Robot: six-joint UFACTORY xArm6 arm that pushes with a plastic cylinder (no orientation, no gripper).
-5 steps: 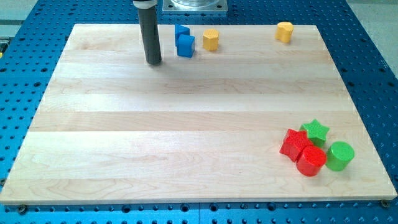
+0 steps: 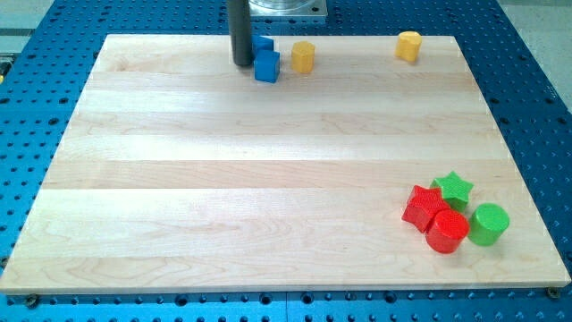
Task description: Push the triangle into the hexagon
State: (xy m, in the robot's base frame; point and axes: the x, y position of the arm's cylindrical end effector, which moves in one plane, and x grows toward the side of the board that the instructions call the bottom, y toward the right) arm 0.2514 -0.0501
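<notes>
My tip [image 2: 242,63] stands near the board's top edge, just left of two blue blocks. The nearer blue block [image 2: 266,66] looks like a cube and sits right beside the tip; I cannot tell if they touch. The second blue block [image 2: 263,43] lies just behind it, partly hidden by the rod, and its shape is unclear. The yellow hexagon [image 2: 303,56] sits a short way to the right of the blue blocks, apart from them.
Another yellow block [image 2: 408,45] sits at the top right. At the bottom right a red star [image 2: 422,207], a red cylinder [image 2: 447,232], a green star [image 2: 453,188] and a green cylinder [image 2: 488,224] cluster together. The wooden board [image 2: 268,179] lies on a blue perforated table.
My tip has moved up and to the right, from left of the blue blocks to right beside them. No block has visibly moved.
</notes>
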